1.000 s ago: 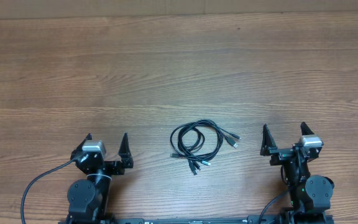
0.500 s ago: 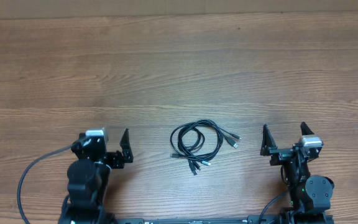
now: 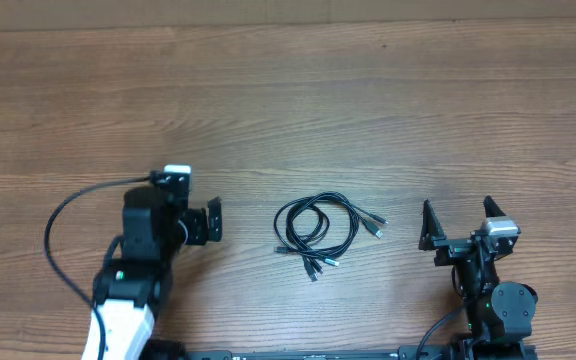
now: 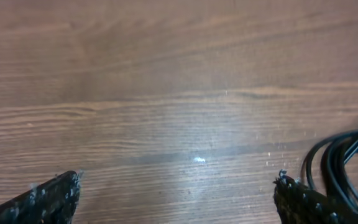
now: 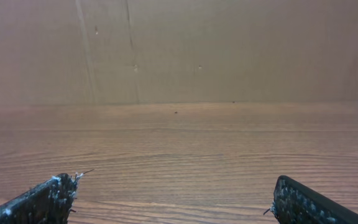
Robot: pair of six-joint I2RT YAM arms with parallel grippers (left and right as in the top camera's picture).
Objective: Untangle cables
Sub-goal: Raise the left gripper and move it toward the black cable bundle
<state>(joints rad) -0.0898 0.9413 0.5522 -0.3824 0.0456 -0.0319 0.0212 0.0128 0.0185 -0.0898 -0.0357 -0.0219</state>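
Observation:
The cables (image 3: 318,228) lie in one tangled black coil on the wooden table (image 3: 288,100), with their small plug ends spread to the right and lower middle. My left gripper (image 3: 206,222) is open and empty, just left of the coil. In the left wrist view its fingers (image 4: 179,180) are spread wide over bare wood, and the loops of the cables (image 4: 344,168) show at the right edge. My right gripper (image 3: 457,225) is open and empty, to the right of the coil. Its wrist view (image 5: 176,186) shows only table and the cardboard wall; the cables are out of that view.
A thick black robot cable (image 3: 68,215) loops out to the left of the left arm. A brown cardboard wall (image 5: 179,50) stands behind the table's far edge.
My left arm has swung forward and to the right, bringing its gripper closer to the coil. The right arm and the cables have not moved.

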